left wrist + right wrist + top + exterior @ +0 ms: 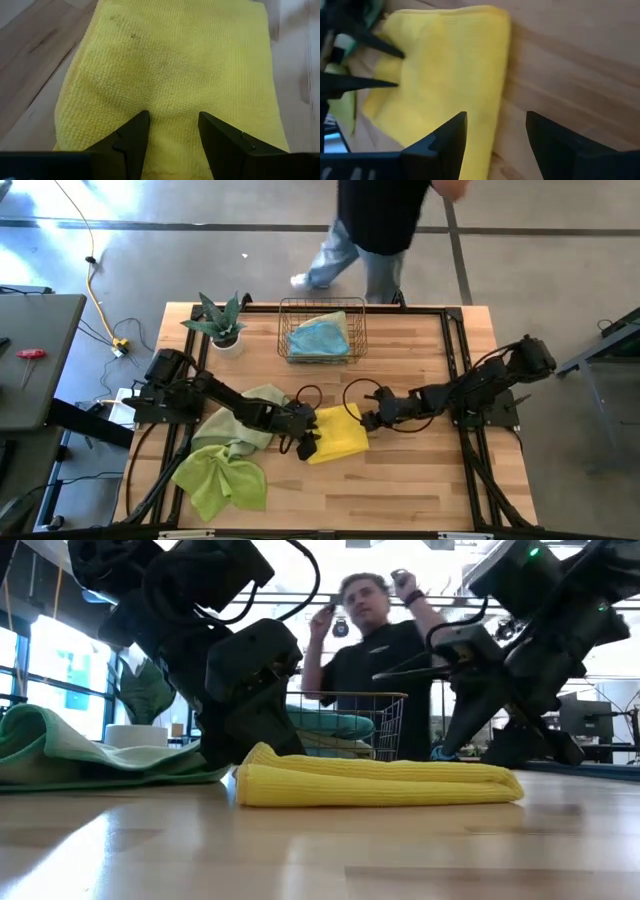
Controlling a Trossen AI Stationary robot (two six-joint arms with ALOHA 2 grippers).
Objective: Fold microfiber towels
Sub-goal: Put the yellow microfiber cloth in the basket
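Yellow towel (380, 783); basket (375, 720) perhaps behind.

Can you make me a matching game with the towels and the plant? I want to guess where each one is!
Things:
1. yellow towel
2. light blue towel
3. lime green towel
4. potted plant

Places:
A. inside the wire basket
B. at the table's far left corner, beside the basket
C. folded in the middle of the table, between the two arms
D. bunched up near the table's front left edge

Pairs: 1-C, 2-A, 3-D, 4-B
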